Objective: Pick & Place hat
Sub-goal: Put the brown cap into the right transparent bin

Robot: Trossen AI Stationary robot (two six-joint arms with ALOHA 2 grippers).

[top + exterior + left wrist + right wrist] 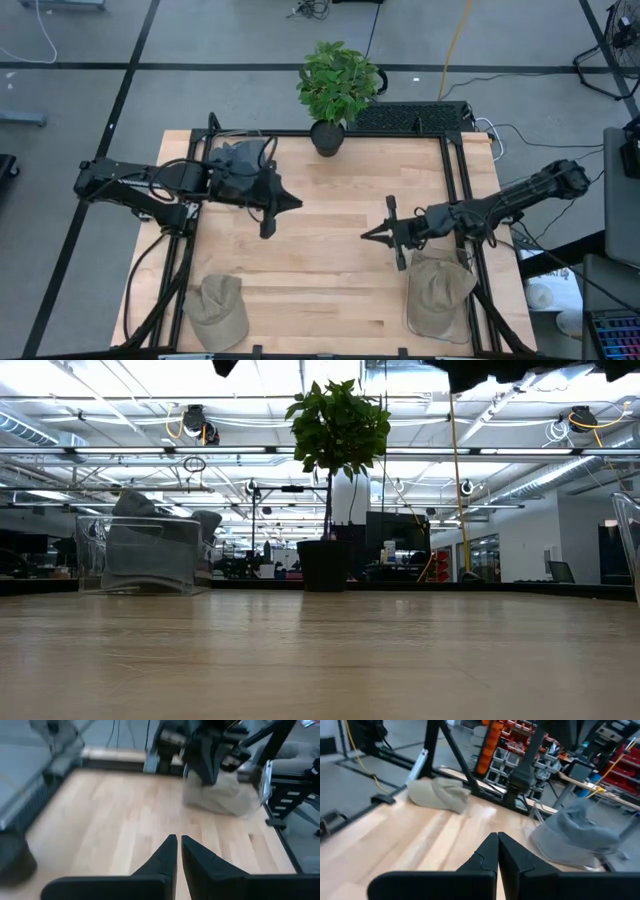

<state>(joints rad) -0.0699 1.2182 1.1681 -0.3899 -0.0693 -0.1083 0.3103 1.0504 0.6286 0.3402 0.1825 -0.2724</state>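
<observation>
Three hats lie on the wooden table [330, 270]. A khaki cap [218, 310] rests near the front left corner and shows in the right wrist view as the khaki cap [440, 794]. Another khaki cap [440, 295] lies at the front right, under my right arm, and appears beyond my left fingers as a khaki cap [225, 795]. A grey hat [238, 160] sits at the far left inside a clear box [140, 555], partly under my left arm. My left gripper [297, 203] hovers shut, pointing right. My right gripper [365, 236] hovers shut, pointing left.
A potted plant [335, 90] stands at the middle of the table's far edge. Black frame rails [455, 180] run along the table's sides. The middle of the table between the two grippers is bare wood.
</observation>
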